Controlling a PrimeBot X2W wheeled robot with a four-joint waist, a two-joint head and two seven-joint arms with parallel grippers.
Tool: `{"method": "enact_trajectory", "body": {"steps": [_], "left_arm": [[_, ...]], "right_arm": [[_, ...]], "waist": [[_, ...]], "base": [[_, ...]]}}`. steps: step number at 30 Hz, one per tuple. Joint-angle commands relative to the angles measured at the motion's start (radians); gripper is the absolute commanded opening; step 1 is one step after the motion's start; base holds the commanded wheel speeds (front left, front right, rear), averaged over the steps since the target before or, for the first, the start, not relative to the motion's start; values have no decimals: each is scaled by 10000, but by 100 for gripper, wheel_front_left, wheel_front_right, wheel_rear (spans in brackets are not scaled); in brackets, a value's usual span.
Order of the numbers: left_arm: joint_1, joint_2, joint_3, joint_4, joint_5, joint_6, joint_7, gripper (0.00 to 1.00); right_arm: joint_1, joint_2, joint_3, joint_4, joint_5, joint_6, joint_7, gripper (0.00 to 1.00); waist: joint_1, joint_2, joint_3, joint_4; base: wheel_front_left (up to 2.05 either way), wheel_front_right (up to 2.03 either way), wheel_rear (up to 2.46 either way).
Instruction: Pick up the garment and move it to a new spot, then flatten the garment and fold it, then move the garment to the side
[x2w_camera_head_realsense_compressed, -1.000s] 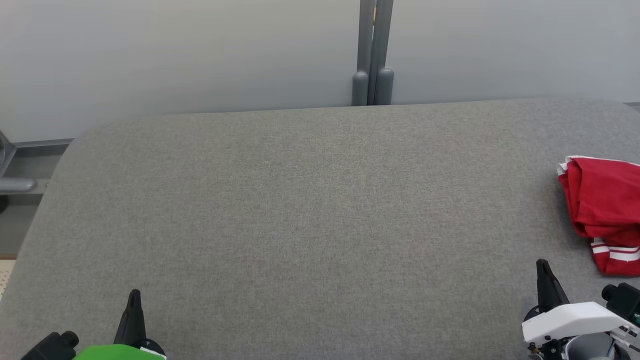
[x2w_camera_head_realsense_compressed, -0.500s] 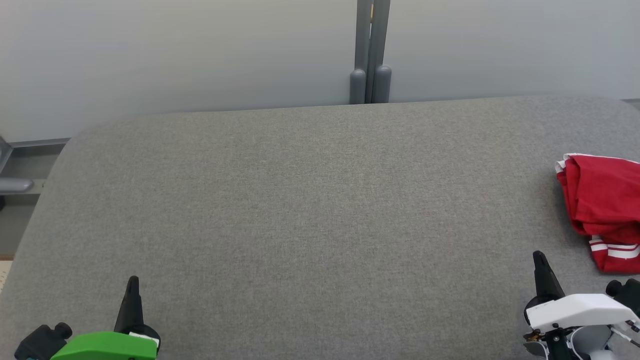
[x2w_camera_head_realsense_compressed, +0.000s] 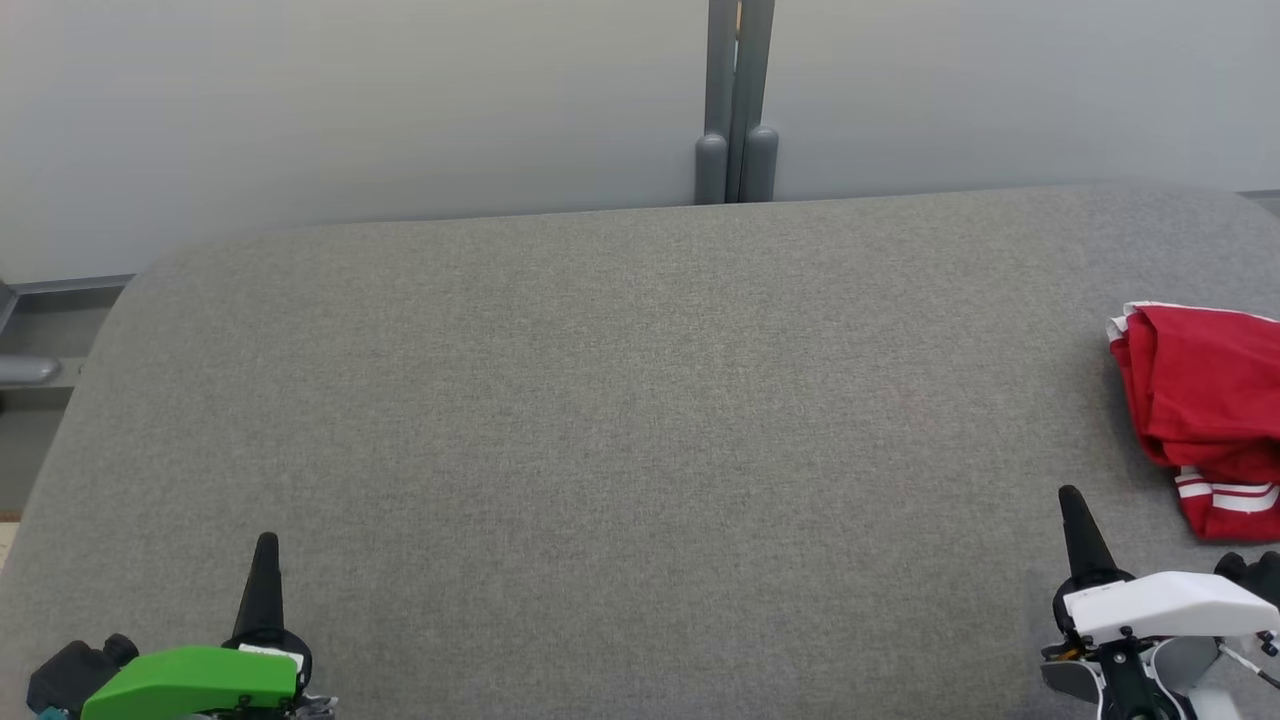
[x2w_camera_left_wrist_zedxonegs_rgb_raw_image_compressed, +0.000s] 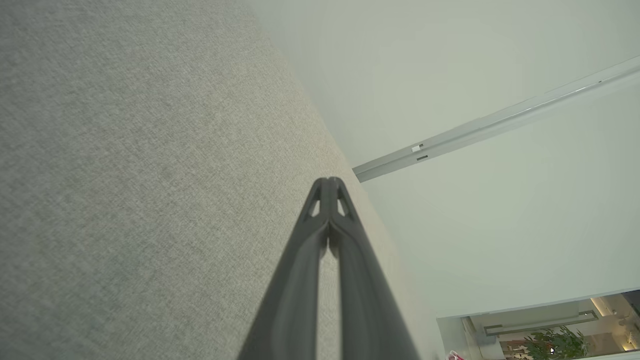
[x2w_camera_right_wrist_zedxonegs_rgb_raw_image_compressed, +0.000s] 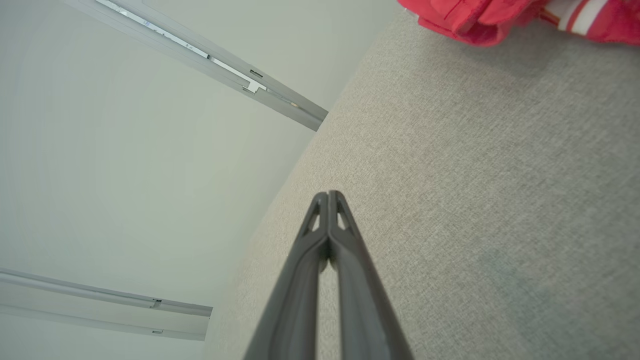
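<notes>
1. At lower left of the head view, my left gripper (x2w_camera_head_realsense_compressed: 266, 542) has its fingers pressed together, holding nothing. My right gripper (x2w_camera_head_realsense_compressed: 1070, 495) at lower right is the same: tips together, nothing held.
2. Compared with a second ago, both gripper tips stand higher in the frame. The whole picture also slid slightly up and left, so the camera moved.
3. The red garment (x2w_camera_head_realsense_compressed: 1200, 400) with white stripes lies bunched at the right edge of the frame and is cut off by it. It is in the same place on the grey surface (x2w_camera_head_realsense_compressed: 640, 400), near my right gripper but not touching.
4. Edges: the surface's far edge runs below the wall, with a rounded corner at upper left. A grey post (x2w_camera_head_realsense_compressed: 735, 100) stands behind it at top centre.
5. Room: a wide grey stretch lies between my grippers and leftward from the garment.
</notes>
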Motion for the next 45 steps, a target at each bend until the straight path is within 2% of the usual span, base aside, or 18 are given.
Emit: {"method": "enact_trajectory", "body": {"steps": [1,21,45], "left_arm": [[-282,18,87,-149,-232,-20,83,0],[-581,-113,242,-252,-1903,-26,581,0],[-893,-211,414,-363,-3460,-33,1051,0]], "right_arm": [[-251,-64,26,-131,315,4,78,0],[-436,-90,129,-245,2516,4,571,0],[-618,-113,230,-354,4620,3,1049,0]], "waist": [[0,0,5,-6],[0,0,78,-94],[0,0,163,-195]], "base": [[0,0,0],[0,0,0],[0,0,0]]}}
